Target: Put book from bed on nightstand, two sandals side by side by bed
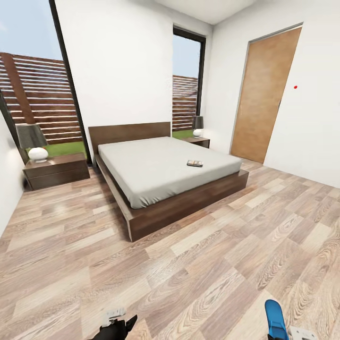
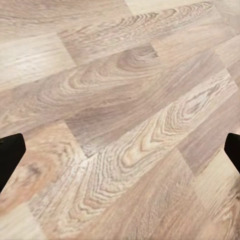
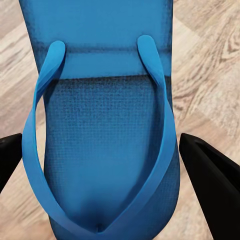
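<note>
The bed (image 1: 156,177), with its grey mattress and dark wooden frame, stands ahead in the middle of the bedroom. The book (image 1: 194,163) lies flat on the mattress near its right edge. A nightstand (image 1: 56,171) sits left of the headboard and another nightstand (image 1: 199,140) to its right. My right gripper (image 3: 107,165) is shut on a blue sandal (image 3: 102,125), its black fingers (image 3: 210,180) against both sides of the sole. The same sandal (image 1: 275,318) shows low at the right in the head view. My left gripper (image 2: 120,155) is open over bare floor planks.
Each nightstand carries a lamp (image 1: 34,141). A closed wooden door (image 1: 264,94) is in the right wall beyond the bed. Tall windows (image 1: 188,85) flank the headboard. Wide wood-plank floor (image 1: 189,274) lies between me and the bed's foot.
</note>
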